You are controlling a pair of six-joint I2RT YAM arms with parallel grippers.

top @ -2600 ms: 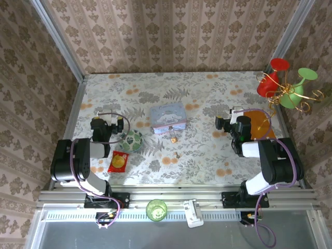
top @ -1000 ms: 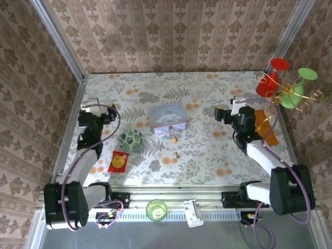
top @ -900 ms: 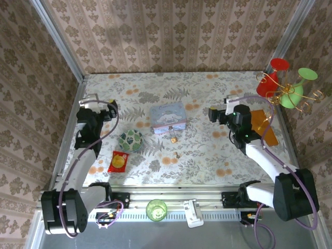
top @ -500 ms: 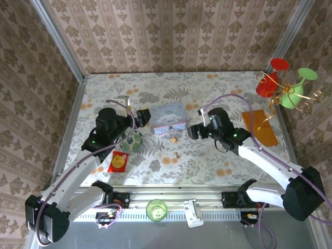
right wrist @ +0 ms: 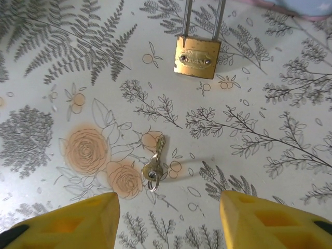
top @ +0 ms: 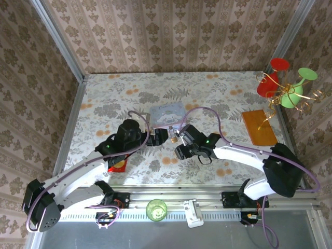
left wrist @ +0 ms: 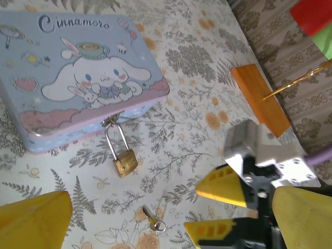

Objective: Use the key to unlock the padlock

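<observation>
Presently right hand (right wrist: pixel 167 215) spread above key (right wrist: pixel 154 167), loose on counter (right wrist: pixel 52 57), likely to pinch it; left hand (top: pixel 158 137) spread near padlock (left wrist: pixel 125 161) hooked to tin (left wrist: pixel 78 78), probably for steadying.

Small brass padlock (right wrist: pixel 196 57): brushed gold body, stamped face, polished steel shackle. Tiny silvery-gold metal key (right wrist: pixel 154 168): shiny. Pale blue printed tin (left wrist: pixel 78 78): glossy lacquer. Floral bench (right wrist: pixel 259 155) cover: smooth, faint sheen. Right end effector (right wrist: pixel 167 199): matt yellow plastic.
</observation>
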